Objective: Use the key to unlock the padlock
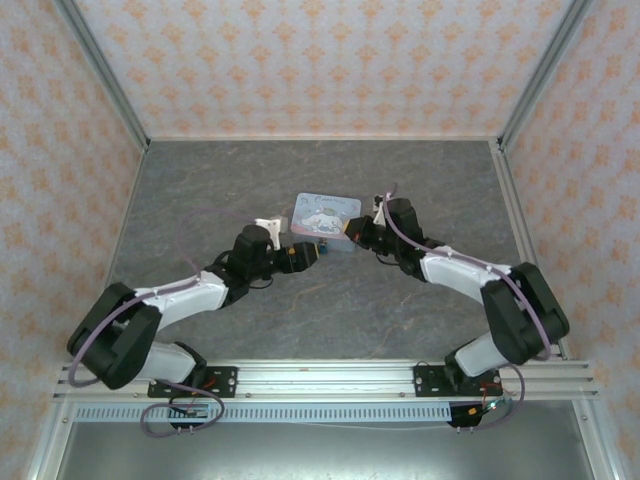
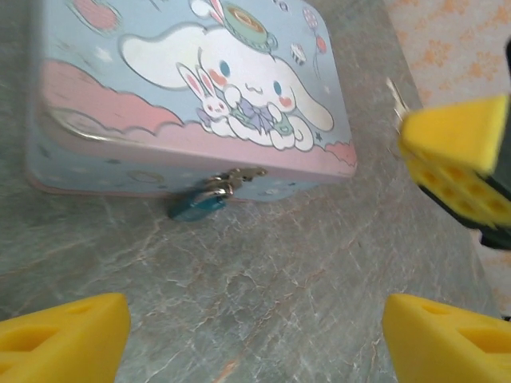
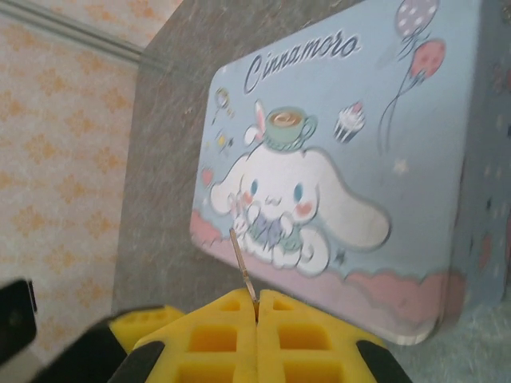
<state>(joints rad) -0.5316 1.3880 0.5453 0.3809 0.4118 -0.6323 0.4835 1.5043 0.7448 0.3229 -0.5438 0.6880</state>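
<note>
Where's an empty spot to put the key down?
Bare table lies between the tin box and the back wall, and in the near middle between the left arm and right arm. It's crowded at the tin's front, where the padlock and both jaws meet.

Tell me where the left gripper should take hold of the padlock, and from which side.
Best pinch the padlock by its teal body, across its sides, coming from the table in front of the tin. Its shackle is hooked in the clasp on the tin's front wall, so only the body sticks out.
</note>
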